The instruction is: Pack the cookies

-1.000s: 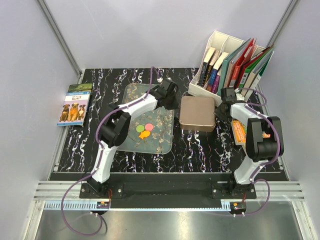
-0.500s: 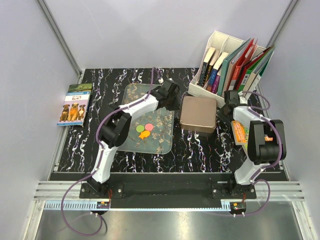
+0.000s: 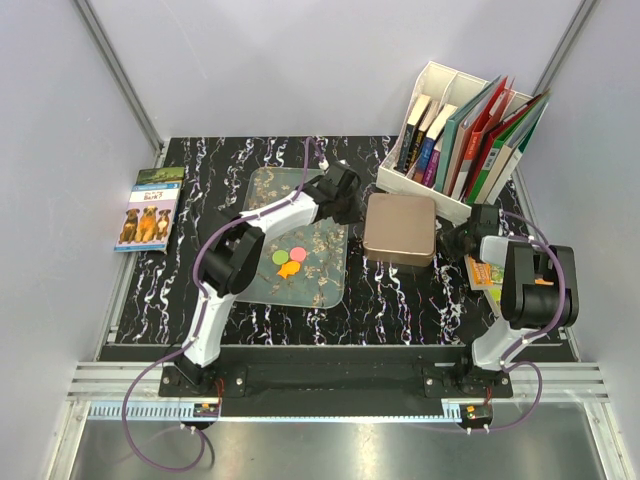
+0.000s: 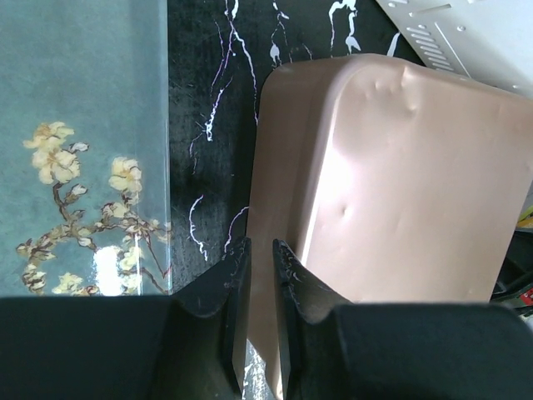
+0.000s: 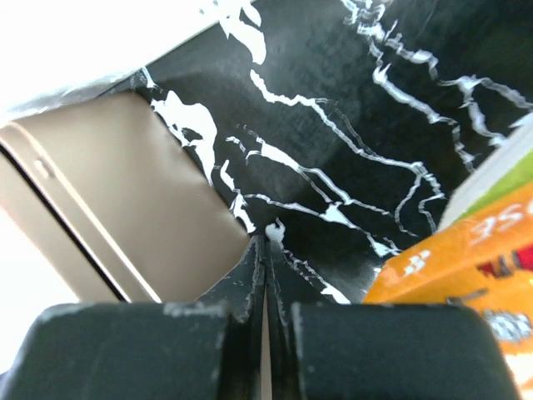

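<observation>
Three cookies, green (image 3: 279, 257), pink (image 3: 298, 254) and orange (image 3: 289, 268), lie on the flowered glass tray (image 3: 268, 190). No other cookies are in view. A closed tan tin (image 3: 400, 228) sits right of the tray. My left gripper (image 3: 358, 212) is at the tin's left edge. In the left wrist view its jaws (image 4: 260, 258) stand narrowly apart, up against the tin's (image 4: 400, 183) left side. My right gripper (image 3: 452, 240) is shut and empty, low over the table just right of the tin (image 5: 100, 192); its closed tips (image 5: 266, 237) show in the right wrist view.
A white file holder (image 3: 432, 78) full of books stands behind the tin. An orange packet (image 3: 482, 270) lies by the right arm and shows in the right wrist view (image 5: 466, 250). A dog book (image 3: 148, 208) lies at the table's left edge.
My right gripper has drawn back to the right and nearer, away from the tin's far right corner. The left gripper and the tin have shifted slightly right.
</observation>
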{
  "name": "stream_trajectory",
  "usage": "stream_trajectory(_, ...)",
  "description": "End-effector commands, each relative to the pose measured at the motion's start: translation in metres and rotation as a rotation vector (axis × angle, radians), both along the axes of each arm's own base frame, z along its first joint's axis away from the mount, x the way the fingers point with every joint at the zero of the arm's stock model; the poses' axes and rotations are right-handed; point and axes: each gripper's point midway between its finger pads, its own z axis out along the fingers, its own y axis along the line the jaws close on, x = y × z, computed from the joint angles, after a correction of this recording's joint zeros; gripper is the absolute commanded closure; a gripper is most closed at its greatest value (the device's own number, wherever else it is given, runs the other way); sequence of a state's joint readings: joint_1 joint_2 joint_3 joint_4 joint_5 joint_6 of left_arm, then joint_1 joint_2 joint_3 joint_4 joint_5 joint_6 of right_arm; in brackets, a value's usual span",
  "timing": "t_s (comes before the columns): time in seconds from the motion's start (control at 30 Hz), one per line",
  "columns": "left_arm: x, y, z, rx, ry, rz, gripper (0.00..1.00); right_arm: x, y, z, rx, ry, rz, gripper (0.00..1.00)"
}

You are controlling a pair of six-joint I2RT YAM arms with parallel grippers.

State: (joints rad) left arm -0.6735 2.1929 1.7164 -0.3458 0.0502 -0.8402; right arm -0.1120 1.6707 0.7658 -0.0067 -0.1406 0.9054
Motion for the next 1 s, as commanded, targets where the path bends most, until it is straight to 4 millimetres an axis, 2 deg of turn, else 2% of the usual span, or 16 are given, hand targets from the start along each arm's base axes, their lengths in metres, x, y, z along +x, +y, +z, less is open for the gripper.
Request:
stream_trajectory(0.0, 0.002, -0.01, 0.031, -0.076, -0.05, -0.01, 0.8, 0.0, 0.017, 0.002, 0.15, -0.057, 0.014, 1.0)
stream_trajectory(0.3, 0.0, -0.016, 0.034, -0.097, -0.05, -0.022, 0.8, 0.004, 0.032, 0.003, 0.242, -0.09, 0.056, 1.0)
stream_trajectory(0.53, 0.002, -0.012, 0.037, -0.085, -0.062, -0.012, 0.8, 0.004, 0.03, 0.006, 0.228, -0.098, 0.052, 1.0)
stream_trajectory(0.67, 0.006, 0.001, 0.039, -0.084, -0.06, 0.011, 0.76, 0.007, 0.024, 0.019, 0.182, -0.118, 0.052, 1.0)
stream_trajectory(0.73, 0.009, 0.011, 0.039, -0.072, -0.064, 0.031, 0.75, 0.009, 0.018, 0.025, 0.144, -0.125, 0.037, 0.96)
stream_trajectory(0.9, 0.021, 0.049, 0.046, -0.049, -0.074, 0.111, 0.72, 0.02, -0.005, 0.057, 0.037, -0.161, 0.011, 0.9)
stream_trajectory(0.93, 0.024, 0.058, 0.048, -0.046, -0.076, 0.127, 0.72, 0.014, -0.007, 0.06, 0.025, -0.133, 0.006, 0.89)
stream_trajectory(0.97, 0.026, 0.064, 0.049, -0.041, -0.081, 0.141, 0.72, 0.02, -0.012, 0.071, -0.005, -0.154, 0.005, 0.88)
